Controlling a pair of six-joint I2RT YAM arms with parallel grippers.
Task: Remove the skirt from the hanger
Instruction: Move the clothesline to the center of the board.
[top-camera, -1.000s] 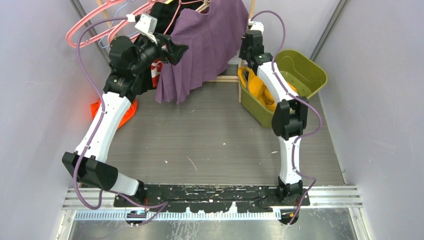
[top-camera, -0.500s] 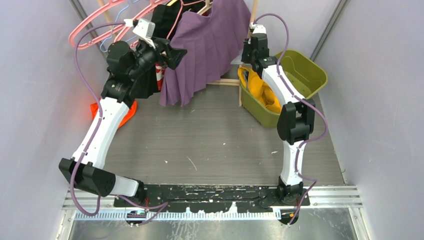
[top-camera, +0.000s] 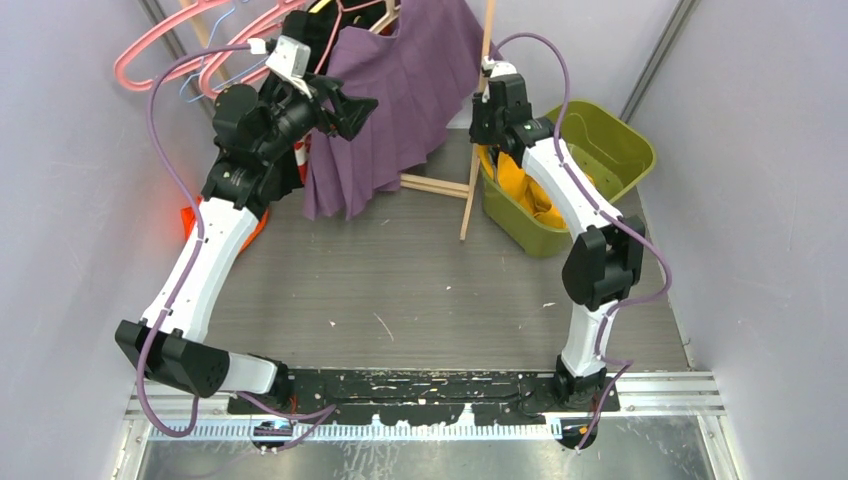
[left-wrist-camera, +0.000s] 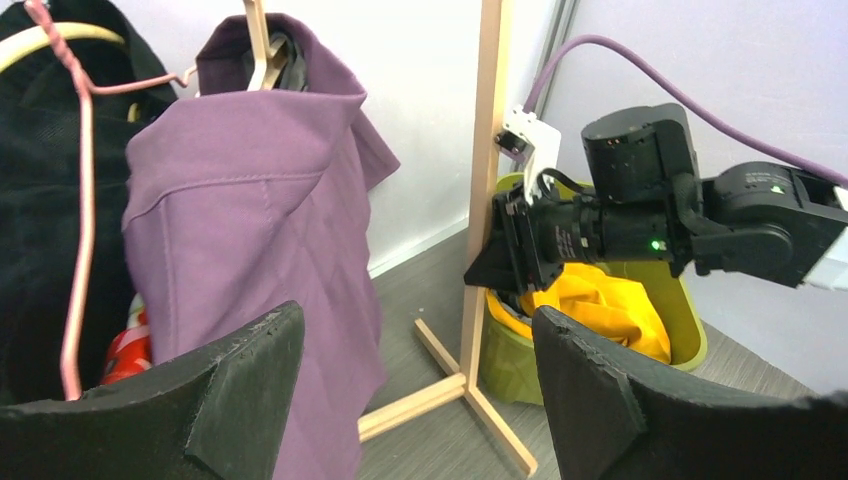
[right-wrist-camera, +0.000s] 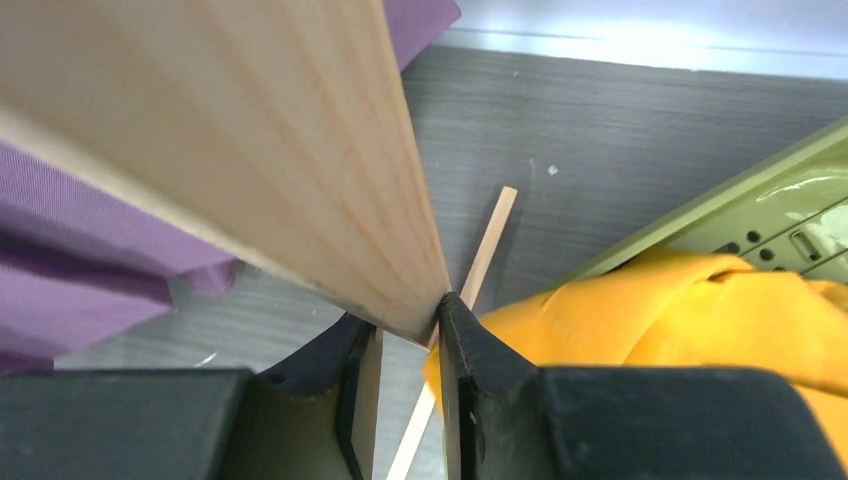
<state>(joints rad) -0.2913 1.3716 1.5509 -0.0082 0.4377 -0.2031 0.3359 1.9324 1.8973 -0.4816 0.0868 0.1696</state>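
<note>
Left gripper (top-camera: 355, 108) stands with its jaws wide apart and nothing between them. Right gripper (right-wrist-camera: 408, 340) is closed on the wooden rack post (left-wrist-camera: 485, 200), with one finger on each face of the post.

Location of the work item: the purple skirt (left-wrist-camera: 250, 230) hangs from a wooden hanger (left-wrist-camera: 262, 50) at the upper centre of the top view, between the two grippers. A black garment (left-wrist-camera: 40, 200) and a pink hanger (left-wrist-camera: 80, 200) hang just beside it, on the frame-left side. A green bin (top-camera: 610, 140) holding yellow cloth (left-wrist-camera: 600, 310) stands at the right of the post.

Governing relation:
- The skirt's long axis runs vertically, with the waistband at the top on the hanger and the hem below.
- In the left wrist view the skirt lies ahead of the open jaws, offset toward the left half of the frame. The post occupies the centre.
- The fingers appear clear of the fabric. Contact cannot be confirmed from the top view.
- The left arm is the nearer free tool; the right is occupied with the post.

Judgement: the next approach calls for a shift toward frame left before the jaws close on fabric.
</note>
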